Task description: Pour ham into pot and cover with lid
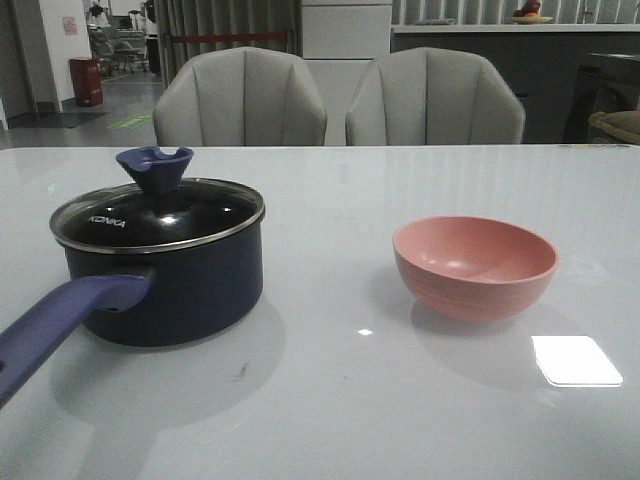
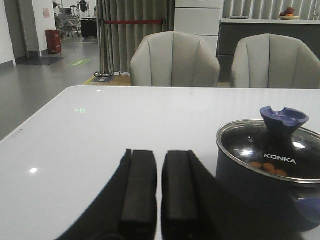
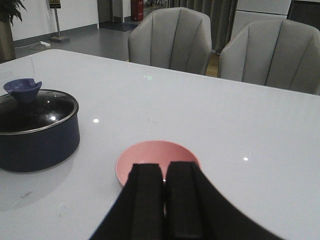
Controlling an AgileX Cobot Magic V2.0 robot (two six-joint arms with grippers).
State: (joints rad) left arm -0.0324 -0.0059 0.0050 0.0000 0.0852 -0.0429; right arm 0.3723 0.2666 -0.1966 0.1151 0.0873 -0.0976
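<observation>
Front view: pot covered, bowl empty

Lid (image 1: 160,213) sits on the pot (image 1: 165,280) at left; ham (image 2: 268,167) shows through the glass. Pink bowl (image 1: 474,265) stands well apart on the surface (image 1: 330,400). Both claws, left (image 2: 159,187) and right (image 3: 164,192), are pressed together, holding nothing. Risk: an arm nudging the handle could shift the lid.

My count of the table — one of nearly everything

One pot (image 1: 165,285), one lid (image 1: 158,212) with one knob (image 1: 153,166), one pink bowl (image 1: 474,265), three ham slices (image 2: 269,167) visible through the glass, two chairs (image 1: 240,98) behind — and my two grippers, left (image 2: 159,192) and right (image 3: 164,200).
</observation>
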